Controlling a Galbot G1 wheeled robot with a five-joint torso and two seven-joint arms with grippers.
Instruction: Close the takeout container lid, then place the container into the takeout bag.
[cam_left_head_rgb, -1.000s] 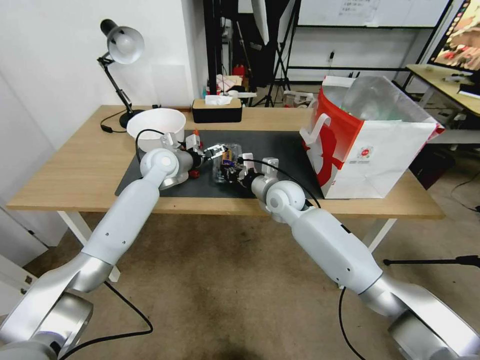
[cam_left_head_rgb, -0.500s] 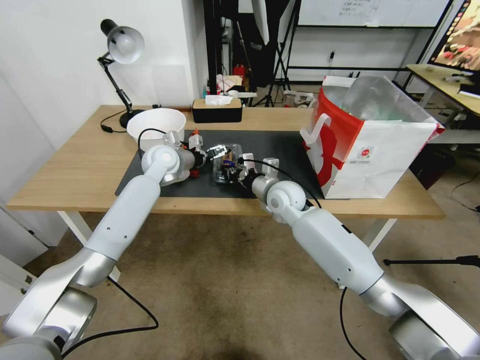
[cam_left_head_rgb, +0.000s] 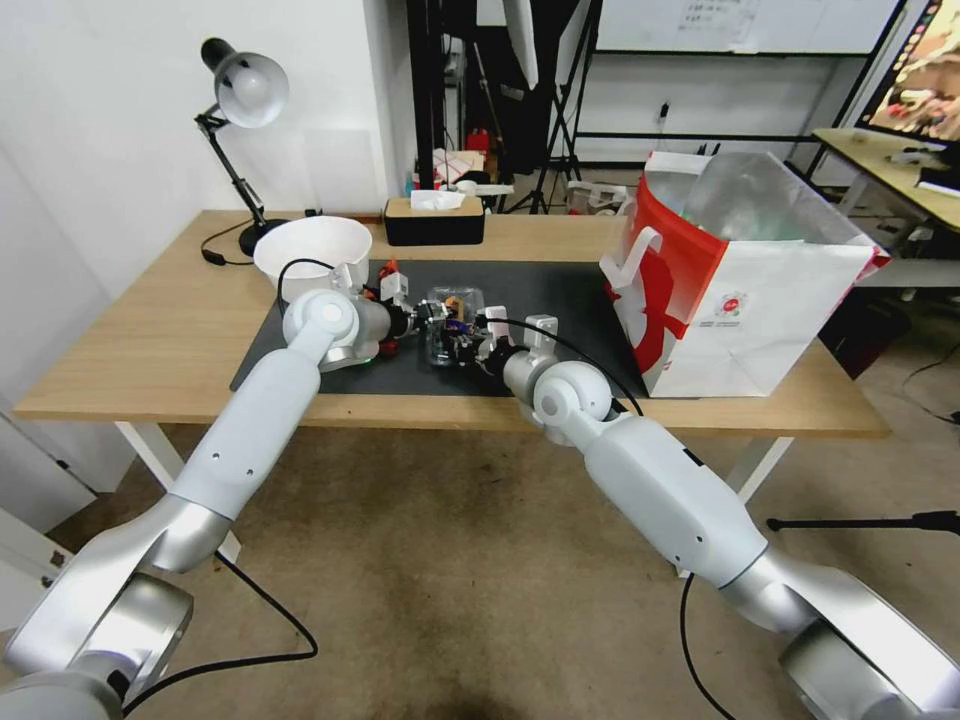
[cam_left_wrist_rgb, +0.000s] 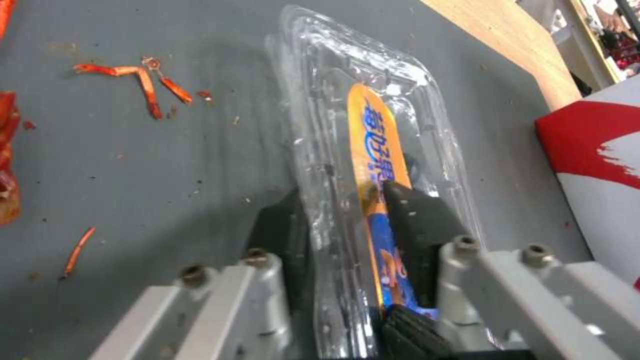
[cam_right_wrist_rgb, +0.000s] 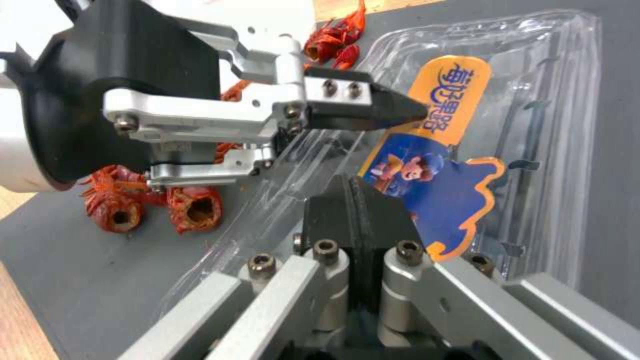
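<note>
On dark matting over the wooden tabletop (cam_left_head_rgb: 150, 340), the clear clamshell container's labelled lid (cam_left_wrist_rgb: 373, 150) has left gripper (cam_left_wrist_rgb: 347, 200) closing on it; right gripper (cam_right_wrist_rgb: 357, 215) clamps its edge. Lid-closing seems underway; pressing shut is needed next.

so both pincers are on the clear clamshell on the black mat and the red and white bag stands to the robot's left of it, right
Not quite: the takeout bag stands to the robot's right of the takeout container, as the head view shows. The rest holds: the left pincer and right pincer are both on the clamshell, which sits on the black mat.
</note>
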